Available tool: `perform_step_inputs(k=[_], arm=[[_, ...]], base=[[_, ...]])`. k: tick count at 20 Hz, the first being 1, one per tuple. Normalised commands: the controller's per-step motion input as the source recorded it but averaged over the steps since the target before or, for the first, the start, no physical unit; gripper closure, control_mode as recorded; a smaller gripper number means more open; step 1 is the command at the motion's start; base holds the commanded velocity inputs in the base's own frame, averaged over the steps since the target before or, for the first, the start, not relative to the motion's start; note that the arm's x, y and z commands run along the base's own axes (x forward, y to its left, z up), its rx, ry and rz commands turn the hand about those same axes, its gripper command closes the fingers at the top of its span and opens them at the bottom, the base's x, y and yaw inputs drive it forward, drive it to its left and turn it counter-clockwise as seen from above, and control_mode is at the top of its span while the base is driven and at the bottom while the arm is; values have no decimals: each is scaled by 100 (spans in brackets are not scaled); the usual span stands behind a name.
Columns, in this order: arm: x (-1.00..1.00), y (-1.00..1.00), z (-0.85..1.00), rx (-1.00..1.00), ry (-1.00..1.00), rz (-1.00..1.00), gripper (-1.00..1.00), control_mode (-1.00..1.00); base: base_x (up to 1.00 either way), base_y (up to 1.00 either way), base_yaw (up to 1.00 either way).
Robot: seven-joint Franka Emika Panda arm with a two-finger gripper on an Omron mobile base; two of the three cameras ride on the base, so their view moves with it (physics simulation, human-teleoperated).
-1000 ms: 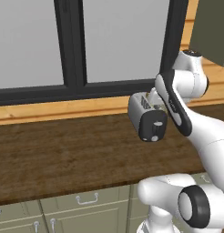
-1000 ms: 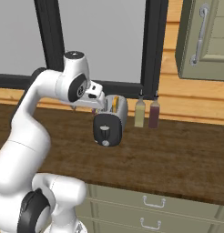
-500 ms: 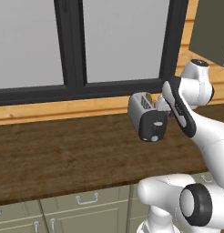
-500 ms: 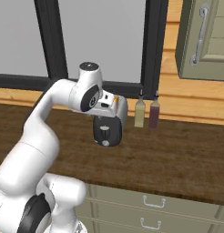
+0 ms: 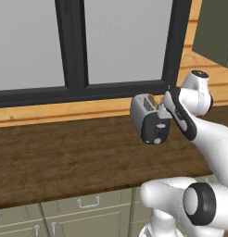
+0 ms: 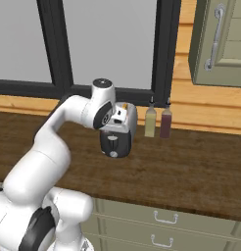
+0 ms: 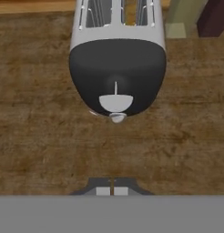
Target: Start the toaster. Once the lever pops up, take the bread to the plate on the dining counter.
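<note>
Left base view: toaster [image 5: 149, 119] standing on dark wood worktop [image 5: 65, 152], close to the window sill at the back, black end panel facing the front edge. Gripper [image 5: 161, 109] at the toaster's right side near its top; finger gap can't be read from here. Wide bare worktop to the left of the toaster.

Right base view: arm bent over the toaster [image 6: 117, 136], hand covering its top. Two bottles [image 6: 157, 123] just beside it on the right, apart from it. Free worktop in front, down to the cabinet edge.

Hand view: looking down on black end panel, lever [image 7: 115, 102] up in its slot. Fingers [image 7: 104, 187] pressed together, nothing between them, clear of the toaster. Tan bread [image 7: 128, 11] down in the right slot. Bottles at top right.
</note>
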Motion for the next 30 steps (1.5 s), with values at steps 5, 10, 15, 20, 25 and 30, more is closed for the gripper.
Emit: perform_step_inputs(k=[5, 10, 15, 20, 25, 30], arm=[[43, 0, -15, 0, 0, 0, 100, -100], [27, 0, -25, 0, 0, 0, 100, -100], [24, 0, -26, 0, 0, 0, 100, -100], [38, 0, -20, 0, 0, 0, 100, -100], [32, 0, -28, 0, 0, 0, 100, -100], [19, 0, -35, 0, 0, 0, 100, -100]], base=[[0, 0, 0], [0, 0, 0], [0, 0, 0], [0, 0, 0], [0, 0, 0], [0, 0, 0]])
